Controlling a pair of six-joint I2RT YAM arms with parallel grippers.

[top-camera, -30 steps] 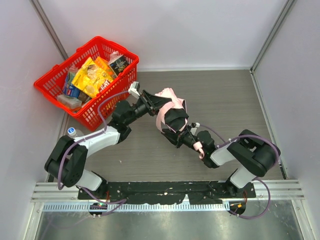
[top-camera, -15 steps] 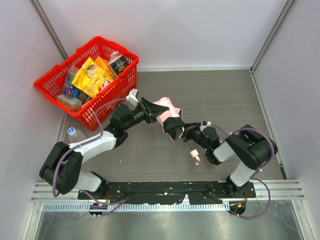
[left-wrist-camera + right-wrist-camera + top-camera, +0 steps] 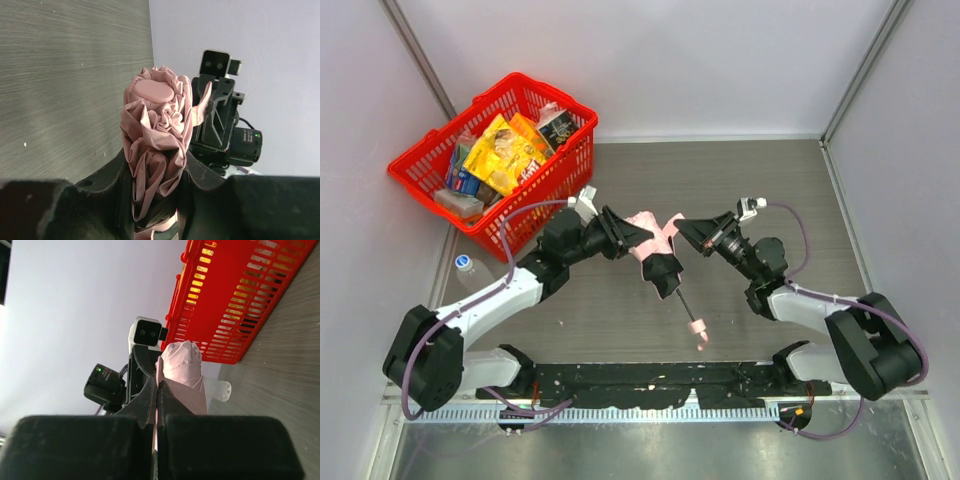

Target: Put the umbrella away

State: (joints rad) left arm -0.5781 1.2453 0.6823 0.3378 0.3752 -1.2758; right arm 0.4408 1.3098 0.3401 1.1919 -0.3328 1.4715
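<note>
Umbrella point(image 3: 657, 250): folded, pale pink fabric bunched in a wad, over the middle of the table point(image 3: 770, 180), between the two grippers and outside the basket.
Shaft point(image 3: 680, 300): thin and black, running from the wad toward the near edge.
Handle point(image 3: 697, 326): small and pink, at the shaft's near end, with the pink loop point(image 3: 703, 345) just past it. I cannot tell whether either touches the table.
Left gripper point(image 3: 635, 232): clamped on the fabric wad from the left. In the left wrist view its fingers point(image 3: 112, 175) press both sides of the crumpled pink cloth, and the round pink cap faces toward the camera.
Right gripper point(image 3: 688, 229): jaws pressed together, tips at the wad's right side. They pinch a thin pink strap point(image 3: 670, 222) that runs off the fabric.
Right wrist view: the closed tips meet in front of the pink bundle point(image 3: 182, 365), with the left gripper's body just behind it.
Basket point(image 3: 560, 175): red plastic mesh at the far left corner of the table, tilted against the left wall, with its near right corner close to the left gripper.
Basket contents: yellow packets point(image 3: 505, 155) and other small packs, piled up.
Bottle point(image 3: 466, 265): clear, standing at the left edge of the table, just beside the basket's near side.
</note>
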